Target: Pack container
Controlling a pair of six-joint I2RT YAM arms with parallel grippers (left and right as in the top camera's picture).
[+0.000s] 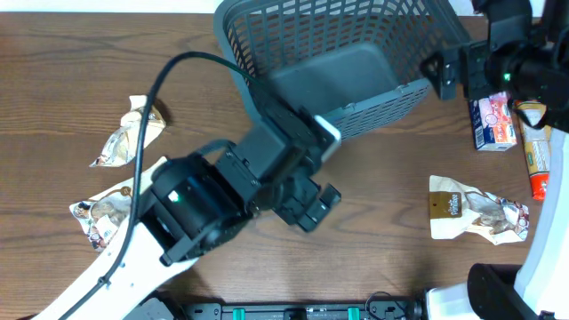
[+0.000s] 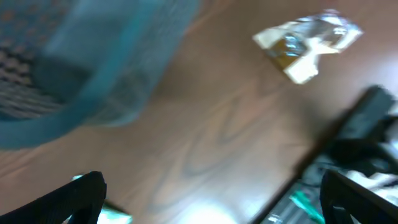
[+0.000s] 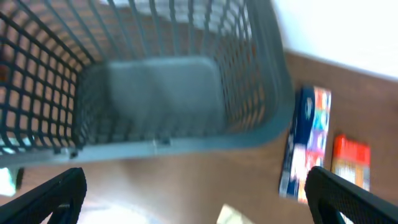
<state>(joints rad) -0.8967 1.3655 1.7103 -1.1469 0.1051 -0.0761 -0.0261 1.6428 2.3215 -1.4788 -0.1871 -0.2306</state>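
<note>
L gripper (image 2: 217, 200), R gripper (image 3: 202, 200) agape; container (image 1: 293, 31) dark grey, lattice-walled.

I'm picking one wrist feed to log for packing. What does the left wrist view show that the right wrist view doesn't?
Left wrist only: a whole crumpled snack packet on the table, plus blurred dark equipment at the table's edge. Right wrist only: the container seen from inside with its floor bare, and a blue box and a red packet beside it. Both: the container, blurred in the left wrist view, the wooden table, and that arm's own open claw, the left claw and the right claw.
</note>
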